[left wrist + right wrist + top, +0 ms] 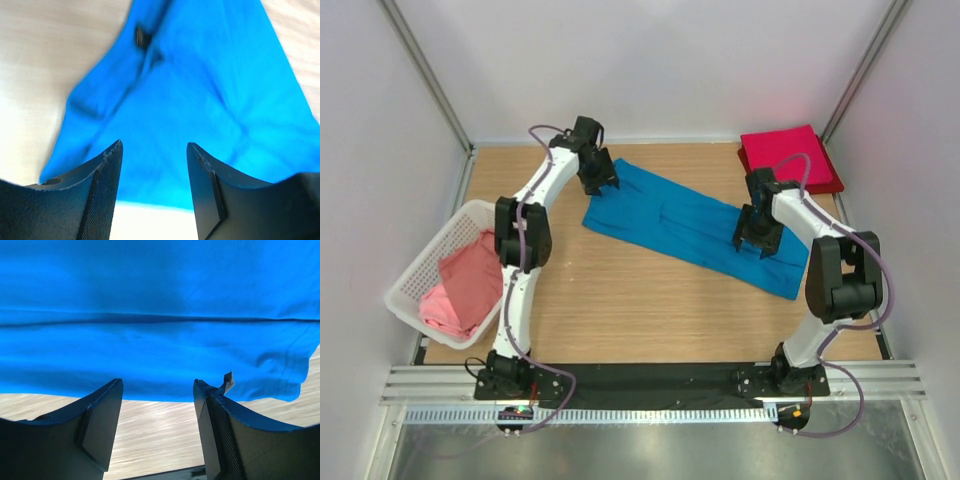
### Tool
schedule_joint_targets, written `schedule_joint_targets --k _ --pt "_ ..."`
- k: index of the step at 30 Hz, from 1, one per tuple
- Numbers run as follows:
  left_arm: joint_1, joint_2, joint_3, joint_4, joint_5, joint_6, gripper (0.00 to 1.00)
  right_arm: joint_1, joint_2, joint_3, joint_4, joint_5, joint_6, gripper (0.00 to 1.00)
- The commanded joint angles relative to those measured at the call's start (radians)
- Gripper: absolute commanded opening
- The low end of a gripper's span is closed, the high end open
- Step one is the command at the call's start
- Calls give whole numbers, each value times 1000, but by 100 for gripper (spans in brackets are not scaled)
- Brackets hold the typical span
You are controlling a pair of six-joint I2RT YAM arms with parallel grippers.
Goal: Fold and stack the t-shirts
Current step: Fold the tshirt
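As the blue shirt (690,225) runs long from far-left to near-right, left claw (598,183) and right claw (758,244) hang spread at opposite ends.

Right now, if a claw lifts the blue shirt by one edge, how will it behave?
Probably floppy: the blue shirt lies flat with soft creases, so it should sag from the lifted edge. Pushed, it would likely bunch up rather than slide across the table.

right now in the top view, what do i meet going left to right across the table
white basket holding pink t-shirts → left gripper → blue t-shirt → right gripper → red t-shirt
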Motion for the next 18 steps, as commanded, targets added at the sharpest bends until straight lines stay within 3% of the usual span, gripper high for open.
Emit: schedule_joint_targets --k 1,4,8,11,18 --pt "-11 -200 -118 -2 -37 10 55 57 23 47 -33 71 -115 65" --pt "-11 -286 -289 24 -53 14 53 82 43 27 21 54 -155 64" --pt "-17 -325 -394 -1 -57 3 50 91 68 25 53 41 -156 64" --pt "-17 -342 -475 76 -36 9 49 104 82 45 46 44 -138 63" --pt "-9 -198 -382 116 -44 62 43 114 77 53 52 64 -98 62"
